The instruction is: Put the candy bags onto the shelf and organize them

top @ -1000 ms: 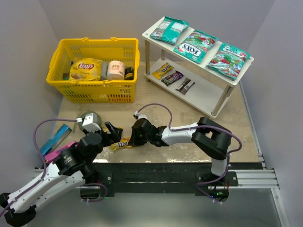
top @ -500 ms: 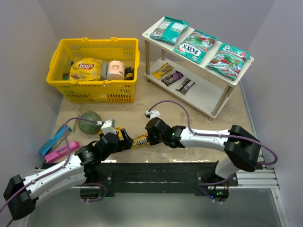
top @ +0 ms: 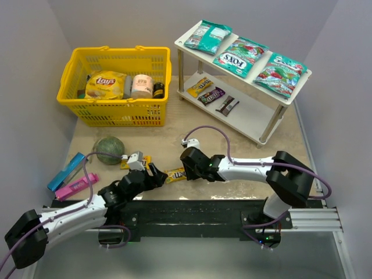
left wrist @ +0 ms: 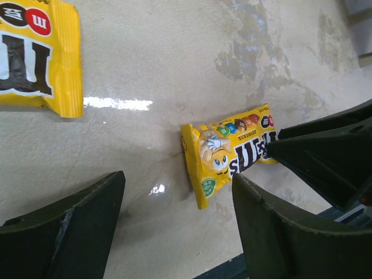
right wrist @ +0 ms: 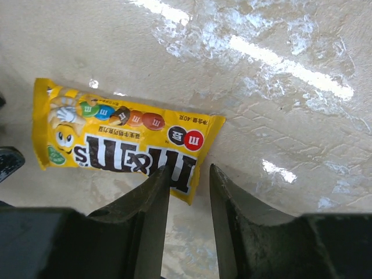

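A small yellow M&M's packet [top: 174, 174] [left wrist: 229, 152] [right wrist: 125, 142] lies flat on the table between my two grippers. My right gripper [top: 186, 167] [right wrist: 189, 180] stands slightly open, with the packet's near corner in the gap between its tips. My left gripper [top: 154, 173] [left wrist: 177, 226] is open and holds nothing, just left of the packet. A second yellow packet [top: 143, 158] [left wrist: 35, 55] lies behind the left gripper. The white shelf [top: 256, 113] carries three teal candy bags [top: 240, 56] on its top board. Yellow [top: 199, 86], purple [top: 211, 95] and brown [top: 227, 105] packets lie on its lower board.
A yellow basket [top: 122, 113] at the back left holds a Lay's bag [top: 106, 84] and jars. A green round object [top: 109, 149] sits left of centre. Blue [top: 67, 170] and pink [top: 75, 187] packets lie at the left edge.
My right gripper was shut on the yellow packet and has opened; the packet now rests on the table. My left gripper has moved right, closer to it, and narrowed a little.
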Available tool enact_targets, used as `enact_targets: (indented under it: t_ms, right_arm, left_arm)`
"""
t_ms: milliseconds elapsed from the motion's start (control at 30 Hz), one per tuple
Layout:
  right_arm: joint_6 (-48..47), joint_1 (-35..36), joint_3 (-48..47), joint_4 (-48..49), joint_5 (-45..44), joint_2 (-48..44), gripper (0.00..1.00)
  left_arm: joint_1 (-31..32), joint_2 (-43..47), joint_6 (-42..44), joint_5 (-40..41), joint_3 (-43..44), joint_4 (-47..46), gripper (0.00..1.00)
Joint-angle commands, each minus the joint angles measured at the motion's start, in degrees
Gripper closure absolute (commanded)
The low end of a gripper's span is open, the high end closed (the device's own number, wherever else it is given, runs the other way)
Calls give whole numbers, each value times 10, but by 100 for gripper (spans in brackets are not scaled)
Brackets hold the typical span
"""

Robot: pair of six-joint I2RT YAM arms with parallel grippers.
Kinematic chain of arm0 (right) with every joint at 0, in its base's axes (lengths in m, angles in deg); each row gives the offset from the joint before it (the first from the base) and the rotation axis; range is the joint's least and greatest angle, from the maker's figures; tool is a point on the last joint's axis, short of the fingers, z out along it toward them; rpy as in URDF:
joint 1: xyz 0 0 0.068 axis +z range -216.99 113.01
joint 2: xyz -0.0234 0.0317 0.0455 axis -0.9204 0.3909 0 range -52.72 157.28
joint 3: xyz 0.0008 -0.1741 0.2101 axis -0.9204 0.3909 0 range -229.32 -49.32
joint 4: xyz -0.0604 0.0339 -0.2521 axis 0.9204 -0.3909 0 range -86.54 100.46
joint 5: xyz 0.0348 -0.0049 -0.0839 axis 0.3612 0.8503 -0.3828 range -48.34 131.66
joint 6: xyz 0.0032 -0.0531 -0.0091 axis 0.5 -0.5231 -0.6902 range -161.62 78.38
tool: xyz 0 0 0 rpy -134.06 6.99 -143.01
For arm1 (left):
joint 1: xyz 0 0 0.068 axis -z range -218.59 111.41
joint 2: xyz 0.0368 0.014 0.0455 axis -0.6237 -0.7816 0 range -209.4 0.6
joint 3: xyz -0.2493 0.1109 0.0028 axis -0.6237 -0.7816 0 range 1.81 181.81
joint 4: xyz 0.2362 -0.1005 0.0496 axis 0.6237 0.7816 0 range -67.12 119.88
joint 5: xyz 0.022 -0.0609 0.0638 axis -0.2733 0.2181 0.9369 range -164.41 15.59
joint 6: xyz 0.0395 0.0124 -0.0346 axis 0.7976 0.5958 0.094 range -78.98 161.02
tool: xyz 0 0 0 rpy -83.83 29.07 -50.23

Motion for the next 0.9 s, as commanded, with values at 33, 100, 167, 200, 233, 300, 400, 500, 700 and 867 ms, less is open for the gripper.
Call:
enact_targets:
  t_ms: [33, 100, 167, 200, 233, 300, 400, 500, 700, 867]
  right_arm:
    - [-1, -1, -1, 4, -32, 12, 61]
    - [-2, 0, 1, 5, -34, 16, 61]
    - [-2, 0, 2, 3, -39, 20, 61]
    - [-3, -1, 2, 3, -39, 21, 61]
    - [-3, -1, 2, 3, -44, 21, 61]
    - [-4, -1, 2, 1, -46, 21, 61]
    - [-5, -1, 2, 1, -51, 23, 61]
    - [-6, -1, 3, 0, -54, 26, 62]
    - [-6, -3, 9, 0, -54, 27, 64]
    - [-3, -9, 10, 3, -53, 26, 64]
  left_arm:
    - [-2, -26, -11, -13, -14, -104, 25]
    - [-2, -42, -9, -17, -15, -124, 29]
    - [-2, -56, -9, -21, -15, -142, 31]
    - [-2, -71, -9, -24, -15, -148, 33]
    - [-2, -78, -9, -27, -14, -156, 35]
    - [-3, -100, -8, -35, -12, -176, 38]
    - [-5, -128, -5, -43, -8, -201, 40]
    - [-16, -152, 21, -64, -8, -240, 40]
    - [-63, -180, 36, -138, -17, -291, 46]
    - [-68, -190, 28, -178, -27, -321, 52]
